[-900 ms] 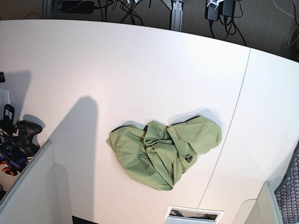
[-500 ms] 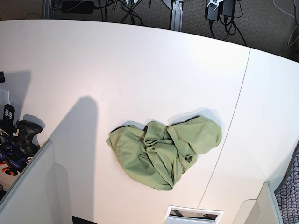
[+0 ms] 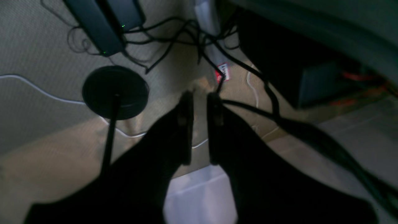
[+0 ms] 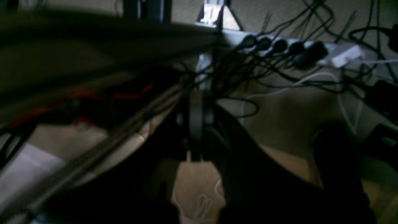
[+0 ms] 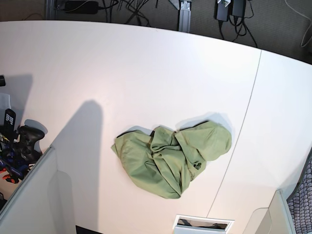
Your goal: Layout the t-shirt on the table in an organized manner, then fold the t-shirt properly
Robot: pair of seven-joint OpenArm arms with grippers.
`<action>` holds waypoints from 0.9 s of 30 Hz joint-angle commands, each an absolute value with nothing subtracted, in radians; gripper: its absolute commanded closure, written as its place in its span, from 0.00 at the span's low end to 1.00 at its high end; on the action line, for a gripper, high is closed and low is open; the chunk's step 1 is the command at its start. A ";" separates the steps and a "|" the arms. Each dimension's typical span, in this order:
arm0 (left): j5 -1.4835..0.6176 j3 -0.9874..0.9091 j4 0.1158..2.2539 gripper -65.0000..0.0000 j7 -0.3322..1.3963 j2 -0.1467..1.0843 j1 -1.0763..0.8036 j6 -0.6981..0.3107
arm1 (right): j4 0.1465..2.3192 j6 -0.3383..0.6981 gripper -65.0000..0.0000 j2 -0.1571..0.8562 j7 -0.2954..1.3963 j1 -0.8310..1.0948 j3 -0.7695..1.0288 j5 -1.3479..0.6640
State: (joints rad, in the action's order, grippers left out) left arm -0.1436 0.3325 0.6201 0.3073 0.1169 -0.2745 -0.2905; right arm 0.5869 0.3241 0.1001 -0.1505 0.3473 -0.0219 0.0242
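Nothing is being moved on the surface: the t-shirt is lying in the same crumpled green heap as a moment ago, a little toward the near edge and just left of the thin dark seam line. It is being left bunched up, with folds piled over each other, so no sleeve or hem can be picked out. No arm is being seen over the surface in the base view. The two wrist views are only showing the floor and a tangle of cables below, so both arms are being held low and well away from the cloth. The left gripper is being held almost pressed together, with only a thin gap between its two dark fingers and nothing pinched. The right gripper is being shown in a dark and blurry picture, but its fingers can be seen pressed together. So the task is probably only just being started: the spreading out is not yet begun, and the arms are first needing to be brought up over the heap.
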 commanded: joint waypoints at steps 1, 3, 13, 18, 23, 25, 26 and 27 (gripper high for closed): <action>-0.160 0.332 0.680 0.82 0.297 0.125 -0.300 -0.308 | 0.624 0.341 1.00 0.120 -0.167 0.373 -0.022 0.019; -0.164 0.332 0.799 0.82 0.312 0.143 -0.349 -0.309 | 0.690 0.351 1.00 0.139 -0.164 0.414 -0.022 0.018; -0.194 0.325 1.371 0.82 0.413 0.220 -0.571 -0.311 | 1.086 0.356 1.00 0.281 -0.126 0.614 -0.022 -0.113; -0.227 0.264 1.602 0.82 0.451 0.254 -0.674 -0.311 | 1.353 0.356 1.00 0.367 -0.122 0.732 -0.022 -0.139; -0.252 0.187 1.835 0.82 0.516 0.306 -0.763 -0.311 | 1.594 0.356 1.00 0.431 -0.101 0.825 -0.020 -0.139; -0.252 0.161 1.919 0.81 0.537 0.334 -0.790 -0.311 | 1.674 0.357 1.00 0.446 -0.091 0.843 -0.020 -0.139; -0.250 0.149 1.958 0.81 0.544 0.350 -0.801 -0.311 | 1.709 0.357 1.00 0.452 -0.080 0.846 -0.020 -0.139; -0.250 0.140 1.993 0.81 0.556 0.366 -0.808 -0.311 | 1.741 0.356 1.00 0.453 -0.054 0.845 -0.019 -0.139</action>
State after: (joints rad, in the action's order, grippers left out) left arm -0.2466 0.1410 1.9785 0.5632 0.3622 -0.7956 -0.3058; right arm 1.7283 0.3542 0.4438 -0.0277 0.8375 -0.0235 -0.1318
